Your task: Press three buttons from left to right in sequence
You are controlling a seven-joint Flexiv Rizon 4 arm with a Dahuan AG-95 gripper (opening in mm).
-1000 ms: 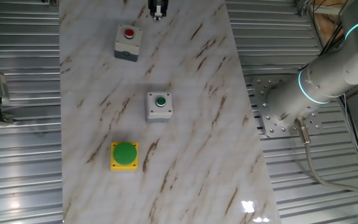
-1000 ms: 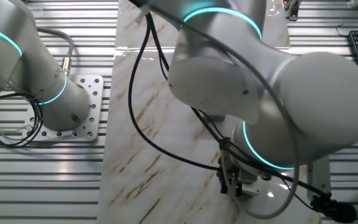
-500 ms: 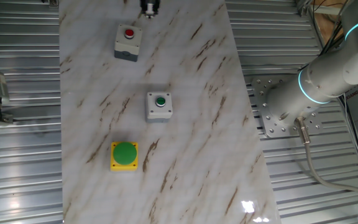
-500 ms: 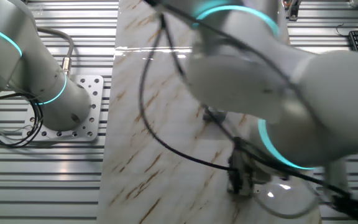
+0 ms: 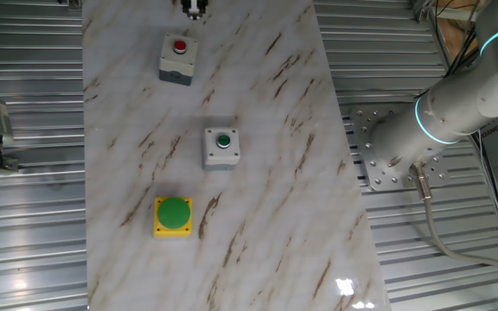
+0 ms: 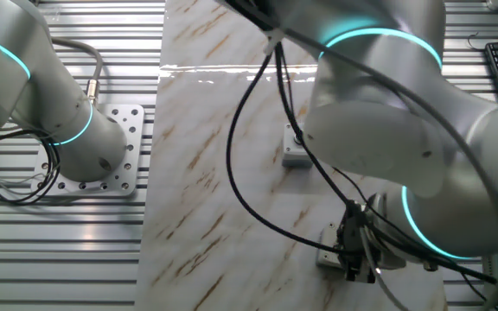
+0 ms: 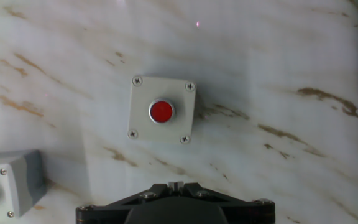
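Grey box with red button [image 5: 178, 58] upper left of the marble table [image 5: 266, 112]; green-button box [image 5: 221, 147] at centre, yellow box [image 5: 173, 215] lower left. Pincer [image 5: 194, 8] at top edge above the red one, spread or pressed together impossible to tell. No readable writing on any box.

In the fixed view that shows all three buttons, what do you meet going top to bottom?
pincer → red button box → dark-green button box → yellow box with the green dome.

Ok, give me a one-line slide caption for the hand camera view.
Hand view above the marble-patterned table: grey box with small red button centred below, grey box with small dark-green button at lower left.
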